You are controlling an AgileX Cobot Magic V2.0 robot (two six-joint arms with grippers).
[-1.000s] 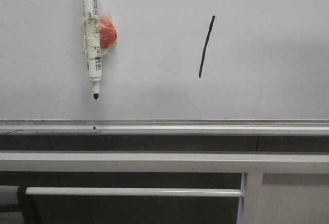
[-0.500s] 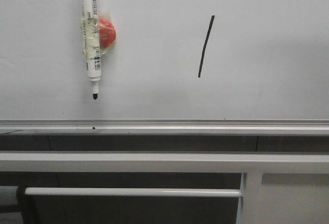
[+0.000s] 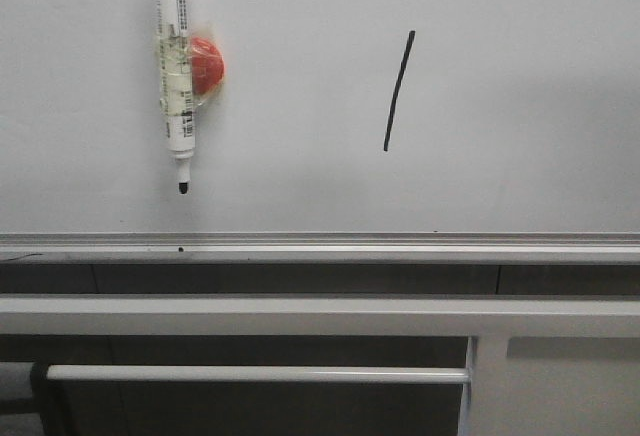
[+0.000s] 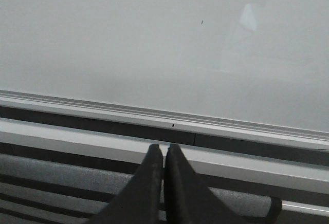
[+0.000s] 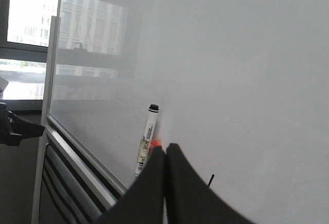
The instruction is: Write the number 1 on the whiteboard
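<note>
Glossy pale grey-white surface fills the upper part of the front view: the whiteboard (image 3: 520, 106), closed below by a silver aluminium bottom rail (image 3: 320, 247). Right of the board's centre stands the number 1 (image 3: 398, 90), a single thin black stroke, nearly vertical, leaning slightly so that its top lies right of its foot. Well apart to the left, a white marker pen (image 3: 177, 86) hangs upright against the board, black tip down, its upper end cut by the frame. A round red magnet (image 3: 206, 66) sits just beside the barrel's right side, touching it. Below the rail run grey metal frame bars (image 3: 300, 314), horizontal, with one upright post at right. Left pincer (image 4: 164, 154): fingers pressed together, nothing between them, seen before the rail. Right pincer (image 5: 165, 157): fingers likewise together and empty, with marker and magnet seen beyond them.
</note>
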